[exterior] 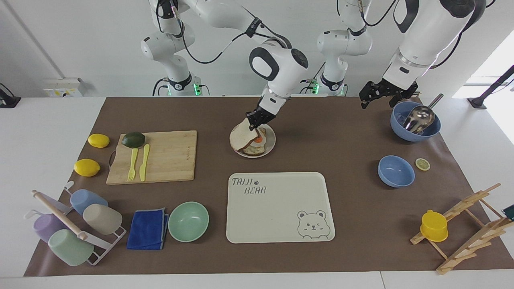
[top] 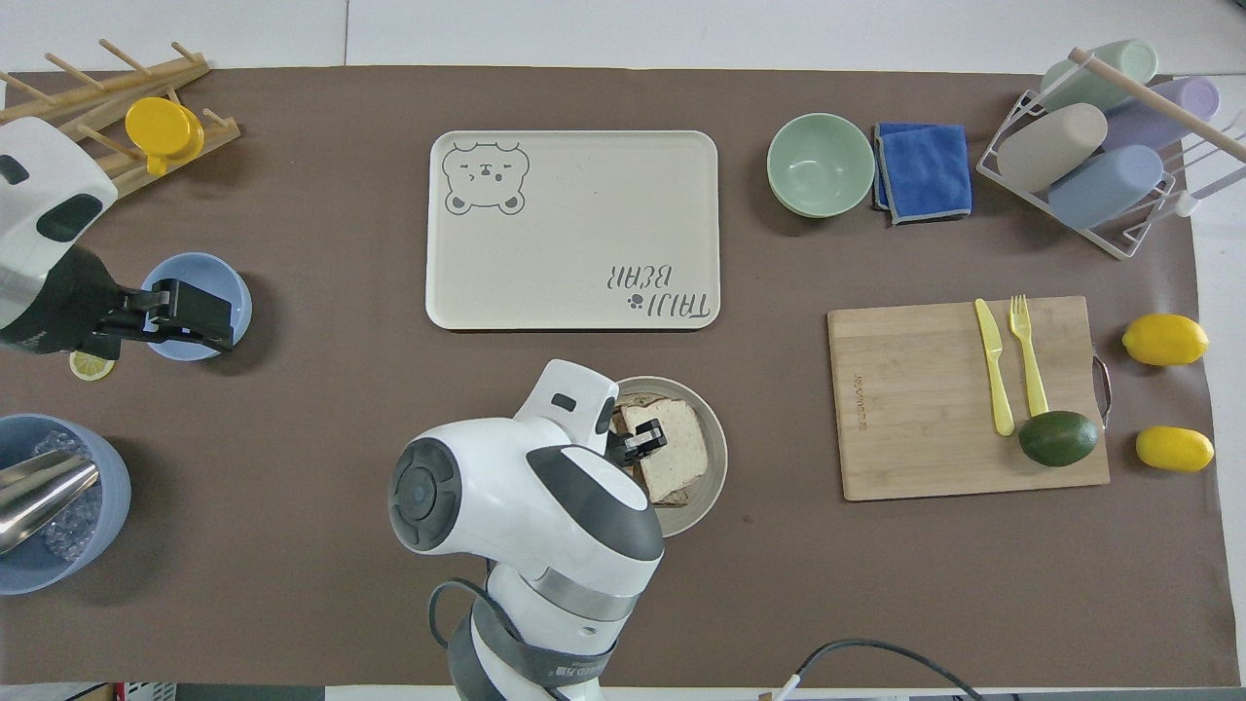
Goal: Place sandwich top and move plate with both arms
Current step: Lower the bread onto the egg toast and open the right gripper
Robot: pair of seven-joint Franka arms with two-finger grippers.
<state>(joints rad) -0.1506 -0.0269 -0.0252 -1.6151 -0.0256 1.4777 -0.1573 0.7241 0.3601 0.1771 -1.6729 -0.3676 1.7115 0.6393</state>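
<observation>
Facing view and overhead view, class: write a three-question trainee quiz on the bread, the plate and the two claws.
1. True or false: the right claw is shut on the bread slice.
2. The bread slice is over: A the cutting board, B the plate, C the tray?
3. Fill in: the left claw waits, open, beside the bowl holding a ____.

Key: 1 true; 2 B; 3 ladle.

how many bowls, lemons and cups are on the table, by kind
bowls: 3 (green, blue, blue with ladle)
whole lemons: 2
cups: 5 (four racked, one yellow)
total: 10
</observation>
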